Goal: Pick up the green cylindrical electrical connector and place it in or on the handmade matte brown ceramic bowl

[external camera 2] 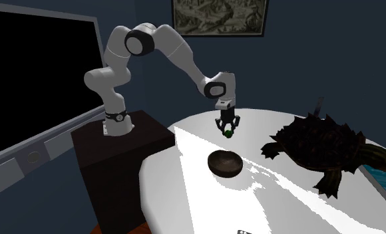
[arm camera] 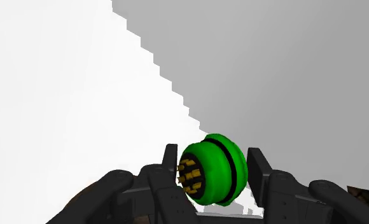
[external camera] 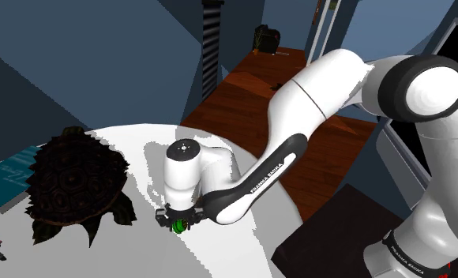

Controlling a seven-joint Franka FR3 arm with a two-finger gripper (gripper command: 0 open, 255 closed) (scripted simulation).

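Note:
My black gripper is shut on the green cylindrical connector, which has a black ring and gold pins on its end face. One finger presses each side of it. In the shoulder view the gripper points down with the connector at its tips, close over the white table. In the second exterior view the connector hangs in the gripper beyond the dark brown bowl, which stands nearer the table's front edge. I cannot tell whether the connector touches the table.
A large dark turtle figure sits on the table to the shoulder view's left of the gripper. A blue flat object lies beyond it. The arm's dark stand adjoins the round table.

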